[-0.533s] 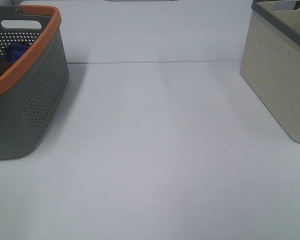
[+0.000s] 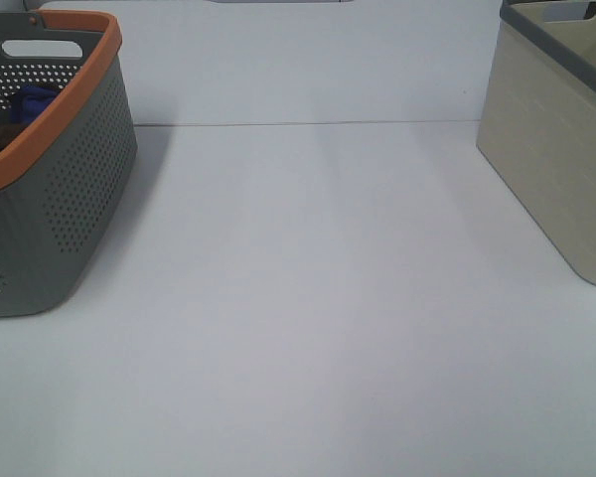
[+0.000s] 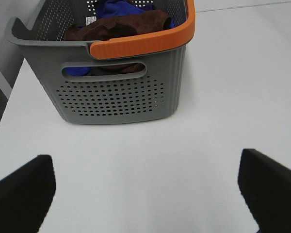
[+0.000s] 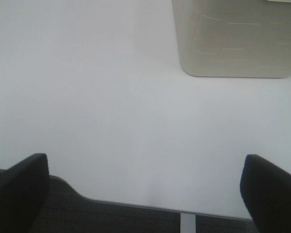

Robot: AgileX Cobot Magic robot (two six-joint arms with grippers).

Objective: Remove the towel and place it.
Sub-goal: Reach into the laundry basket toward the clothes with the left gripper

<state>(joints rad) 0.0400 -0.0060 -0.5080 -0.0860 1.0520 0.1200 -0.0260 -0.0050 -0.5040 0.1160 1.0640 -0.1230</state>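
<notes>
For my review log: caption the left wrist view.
Open left gripper faces grey orange-rimmed basket holding brown towel and blue cloth.

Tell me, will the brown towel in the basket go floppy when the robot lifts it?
Probably floppy: the towel lies crumpled and sagging in the basket, so it should droop when lifted. It looks fuzzy, so it is likely not slippery. The blue cloth sits right beside it and might drag along.

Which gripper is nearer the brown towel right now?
Left. The left gripper faces the grey basket holding the brown towel, open and short of it. The right gripper is at the table's other side, open, facing the beige bin.
</notes>
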